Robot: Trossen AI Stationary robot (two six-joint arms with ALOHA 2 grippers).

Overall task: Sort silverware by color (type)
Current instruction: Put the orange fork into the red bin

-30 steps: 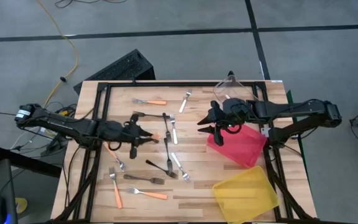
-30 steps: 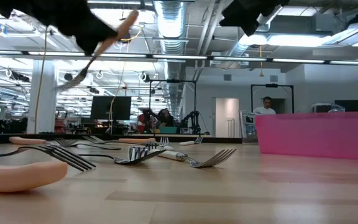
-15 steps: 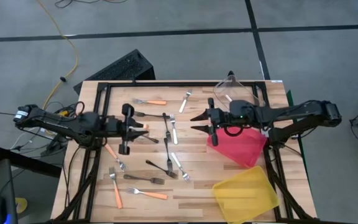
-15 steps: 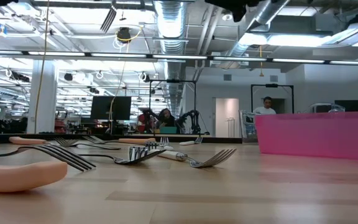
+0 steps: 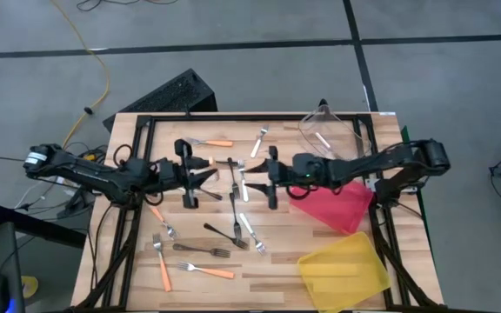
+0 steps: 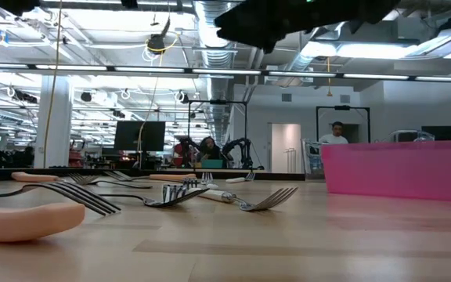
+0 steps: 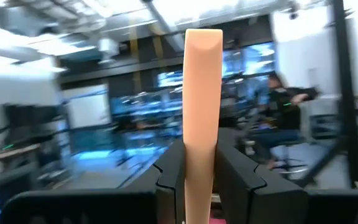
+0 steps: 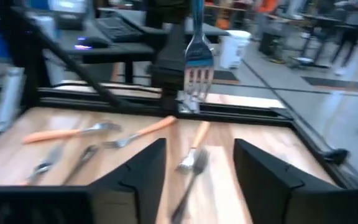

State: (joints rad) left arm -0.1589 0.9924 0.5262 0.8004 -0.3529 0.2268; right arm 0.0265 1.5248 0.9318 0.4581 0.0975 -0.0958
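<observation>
**Handover position at mid-table.** The left gripper (image 7: 202, 165) is clamped on the handle of an orange-handled fork (image 7: 202, 112). Its fingers (image 7: 169, 174) press on either side of the handle, which stands out past them. In the high view this gripper (image 5: 205, 174) hangs above the left-centre of the table (image 5: 259, 291).

The right gripper (image 5: 259, 176) has left its place over the red bin (image 5: 337, 202) and reached left to mid-table. It now faces the left gripper, near it but apart. Its jaws have also widened: the right wrist view shows its two fingers (image 8: 142, 168) spread, with nothing between them. The metal tines of the held fork (image 8: 194, 62) hang a little way ahead of that gap.

The left arm has turned the fork from a slanted carry to near upright, tines down.

Judged from this, a pass from one arm to the other is being set up. The right arm would then carry the fork to a bin on its side: red, yellow (image 5: 344, 269) or clear (image 5: 329, 130). The pass is not yet made.

The remaining forks lie loose on the wood, among them a black one (image 5: 224, 233), an orange one (image 5: 205, 270) and a pale one (image 5: 258, 142).
</observation>
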